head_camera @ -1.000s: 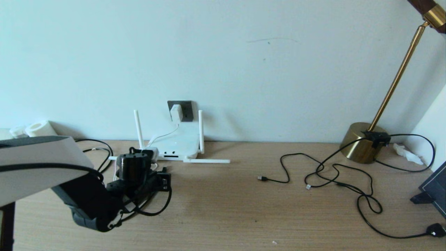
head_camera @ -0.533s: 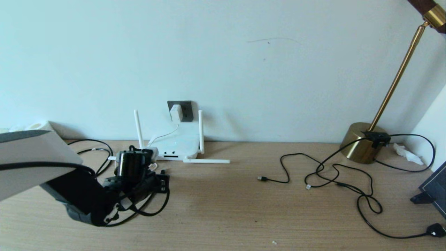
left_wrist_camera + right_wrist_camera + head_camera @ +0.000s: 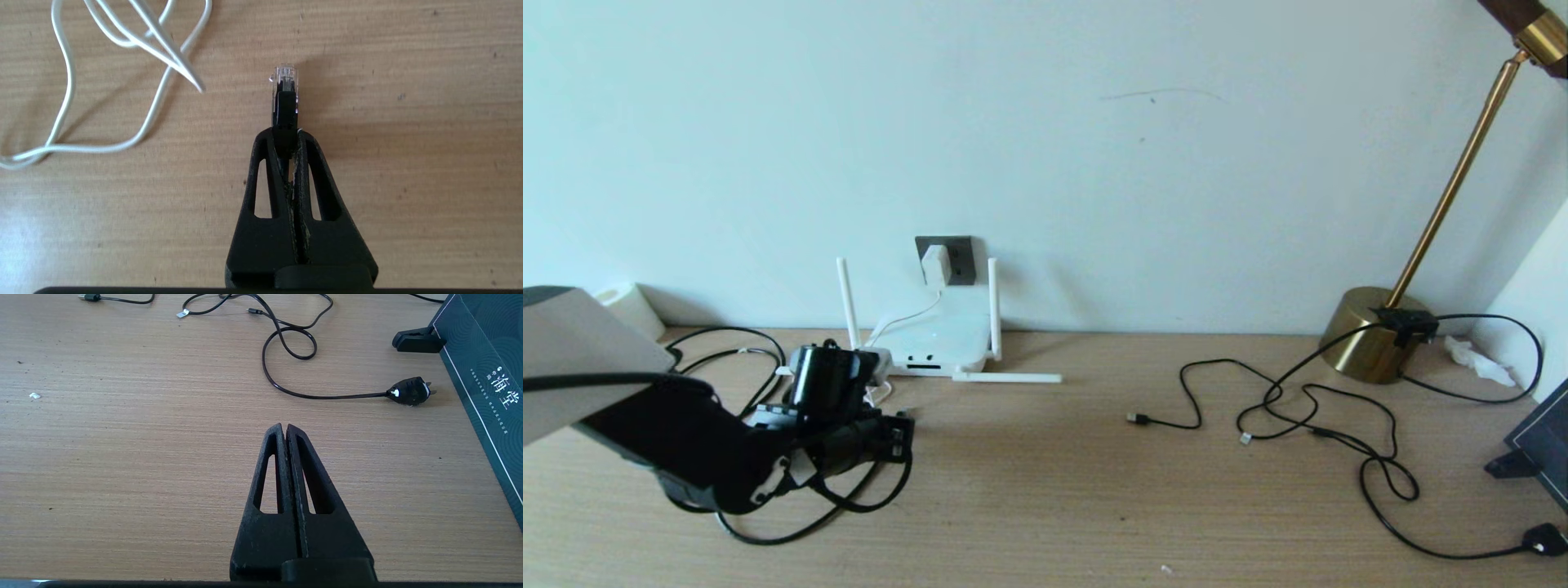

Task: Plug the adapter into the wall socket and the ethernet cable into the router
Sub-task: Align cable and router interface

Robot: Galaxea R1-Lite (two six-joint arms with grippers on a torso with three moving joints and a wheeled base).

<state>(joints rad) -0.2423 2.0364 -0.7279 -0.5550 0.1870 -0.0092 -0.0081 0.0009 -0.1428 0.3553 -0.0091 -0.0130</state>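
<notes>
1. Two black fingers of the left gripper [image 3: 286, 136] were pinched tight on the ethernet cable [image 3: 284, 107], a black cord ending in a small boxy plug with a clear tip. The tip poked out past the fingers, over the bare wooden table [image 3: 408, 183].
2. Thin white loops of cord [image 3: 65, 102] lay on the table close by, off to one side of the plug.
3. From the head view, the left gripper [image 3: 903, 429] sat low over the table, in front of and a little to the left of the router [image 3: 935, 339], a flat white box with thin white stick antennas and dark ports on its front edge.
4. Behind the router, the adapter [image 3: 935, 265], a small white rounded plug, was already sitting in the wall socket [image 3: 960, 260], a dark grey square plate on the wall.
5. The right gripper [image 3: 284, 430] was closed on nothing and hung over the table far from the router, near some thin black cords [image 3: 286, 347].
6. What could go wrong: the plug tip might miss the small port and bump the router's front, pushing the light box back. The plug might also twist in the pinch, or the white cord might snag the fingers.
</notes>
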